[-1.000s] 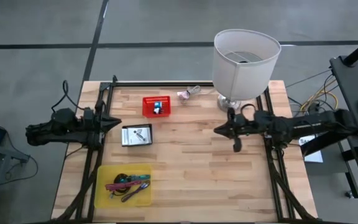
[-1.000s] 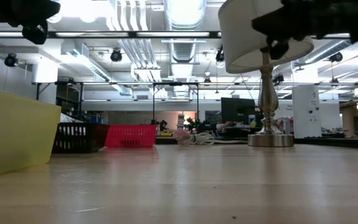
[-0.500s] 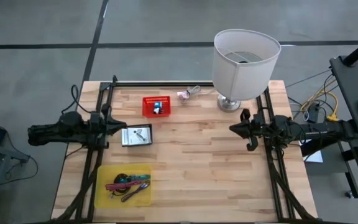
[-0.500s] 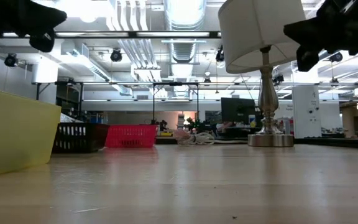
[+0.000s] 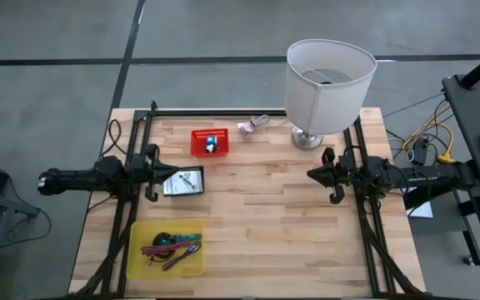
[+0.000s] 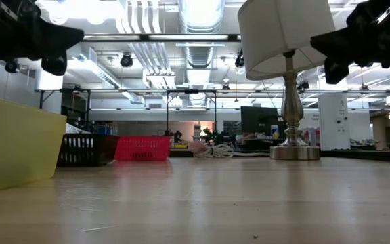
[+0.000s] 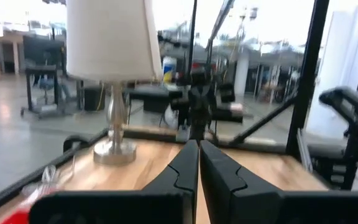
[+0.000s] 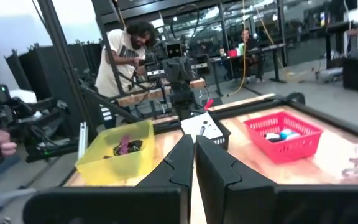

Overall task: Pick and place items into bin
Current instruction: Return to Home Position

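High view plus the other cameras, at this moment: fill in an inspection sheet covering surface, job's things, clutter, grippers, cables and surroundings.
Surface: wooden table, no spills seen.
Job's things: pens and coil in the yellow bin; cards in the black bin; small items in the red basket.
Clutter: lamp at the far right corner; cord bundle loose by the far edge.
Grippers: left gripper shut, empty, at the left edge by the black bin; right gripper shut, empty, at the right edge.
Cables: cables off the table's right side.
Surroundings: person standing beyond the table; a hand nearby.
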